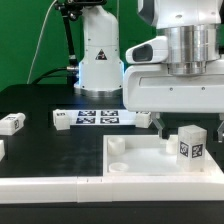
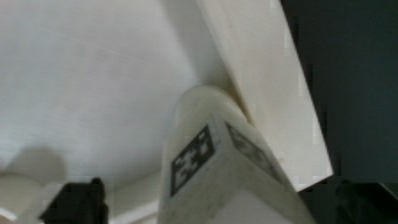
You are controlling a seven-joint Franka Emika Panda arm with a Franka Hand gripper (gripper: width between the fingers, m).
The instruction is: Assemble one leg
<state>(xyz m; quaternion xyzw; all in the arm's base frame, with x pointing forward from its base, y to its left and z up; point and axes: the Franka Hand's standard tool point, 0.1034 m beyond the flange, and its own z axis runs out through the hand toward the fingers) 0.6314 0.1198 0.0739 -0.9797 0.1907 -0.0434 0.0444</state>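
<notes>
A leg [image 1: 190,143], a small white block with a black-and-white tag on its front, stands upright on the right part of the large white square panel [image 1: 135,165]. My gripper [image 1: 188,126] hangs right above it, open, with one dark finger [image 1: 160,122] to the leg's left in the exterior view. In the wrist view the leg [image 2: 222,160] lies between my two fingertips [image 2: 75,202], with a gap on each side, on the panel [image 2: 89,80] near its edge. A second leg [image 1: 12,123] lies on the table at the exterior view's left.
The marker board [image 1: 100,118] lies on the black table behind the panel. The robot's white base [image 1: 98,50] stands behind it. A round corner socket [image 1: 118,147] shows at the panel's far left corner. A white rail [image 1: 40,187] runs along the front edge.
</notes>
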